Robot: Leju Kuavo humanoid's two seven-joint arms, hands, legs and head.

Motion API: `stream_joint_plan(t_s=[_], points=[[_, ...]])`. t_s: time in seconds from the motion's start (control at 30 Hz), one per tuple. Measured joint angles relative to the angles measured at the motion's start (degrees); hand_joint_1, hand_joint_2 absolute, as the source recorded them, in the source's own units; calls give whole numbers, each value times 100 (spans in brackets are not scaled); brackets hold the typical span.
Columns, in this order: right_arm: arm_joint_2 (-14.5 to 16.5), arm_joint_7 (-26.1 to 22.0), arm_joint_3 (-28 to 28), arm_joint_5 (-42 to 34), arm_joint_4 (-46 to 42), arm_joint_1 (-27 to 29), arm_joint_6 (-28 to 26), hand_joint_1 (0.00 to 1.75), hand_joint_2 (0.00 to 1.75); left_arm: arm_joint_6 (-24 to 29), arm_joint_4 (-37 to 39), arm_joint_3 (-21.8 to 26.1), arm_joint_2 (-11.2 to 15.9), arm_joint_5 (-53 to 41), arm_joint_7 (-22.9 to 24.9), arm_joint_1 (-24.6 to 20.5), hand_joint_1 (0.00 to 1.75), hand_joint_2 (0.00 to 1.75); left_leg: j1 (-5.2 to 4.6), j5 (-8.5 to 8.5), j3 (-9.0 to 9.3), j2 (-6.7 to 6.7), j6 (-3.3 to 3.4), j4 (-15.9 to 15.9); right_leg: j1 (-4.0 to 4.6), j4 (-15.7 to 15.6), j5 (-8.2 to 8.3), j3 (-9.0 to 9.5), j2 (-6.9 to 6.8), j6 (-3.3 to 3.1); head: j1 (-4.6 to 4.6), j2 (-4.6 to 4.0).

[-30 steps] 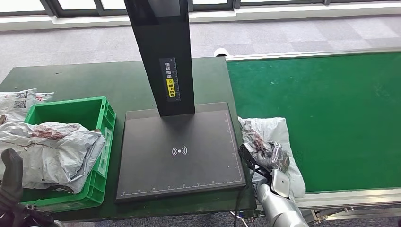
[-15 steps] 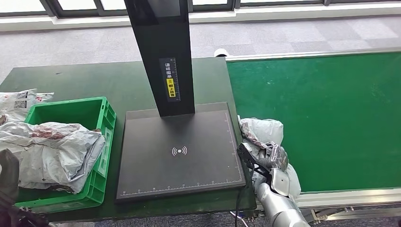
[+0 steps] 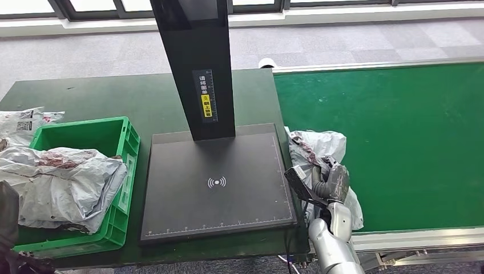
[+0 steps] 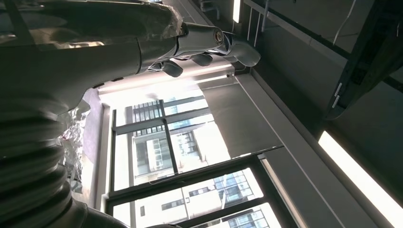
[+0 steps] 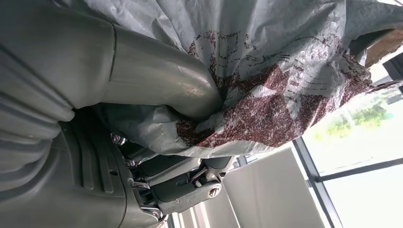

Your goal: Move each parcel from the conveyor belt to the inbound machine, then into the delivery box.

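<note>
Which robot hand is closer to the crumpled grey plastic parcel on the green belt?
Right. The right robot hand grips the crumpled grey plastic parcel; the left robot hand is far off, beside the green plastic crate.

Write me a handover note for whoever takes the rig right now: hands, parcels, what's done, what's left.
Right hand: grips a grey parcel at the belt's near-left corner, beside the scanner plate; the right wrist view shows thumb and fingers clamped on the bag.
Left hand: holds nothing, fingers open.
Done: one parcel lies across the green crate; another bag lies on the table behind the crate.
Left: carry the gripped parcel onto the plate, then into the crate. The belt shows no other parcels.
</note>
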Motion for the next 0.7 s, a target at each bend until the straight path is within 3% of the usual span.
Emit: stream_joint_plan(t_s=[0.33,0.7], points=[[42,-31,0,-9,-218,66,-2,175,175,1,-4,1,0,-5,0,0,0,175,0,0,0,0,0,0,1,0,0,0,-1,0,0,0],[422,-980,-5,-574,-1315,389,-4,175,175,0,-13,99,0,-285,0,-17,0,175,0,0,-2,0,-1,0,2,0,-1,-3,-1,-1,0,0]])
